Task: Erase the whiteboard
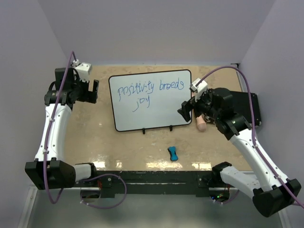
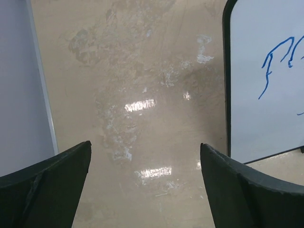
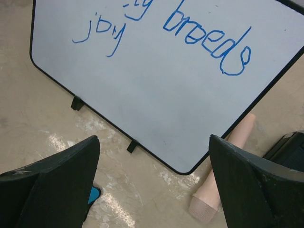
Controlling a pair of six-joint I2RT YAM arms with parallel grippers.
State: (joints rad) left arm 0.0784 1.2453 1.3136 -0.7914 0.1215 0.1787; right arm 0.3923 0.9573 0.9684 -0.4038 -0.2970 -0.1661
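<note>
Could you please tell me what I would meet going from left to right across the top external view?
Left gripper → whiteboard → pinkish cylinder → black box. I left out the right gripper and the small blue object, since both overlap the whiteboard's span.

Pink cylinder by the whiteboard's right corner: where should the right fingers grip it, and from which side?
Likely from straight above, right fingers across its round body near the free near end. The pink cylinder lies flat, far end at the whiteboard rim, a black box close beside it.
</note>
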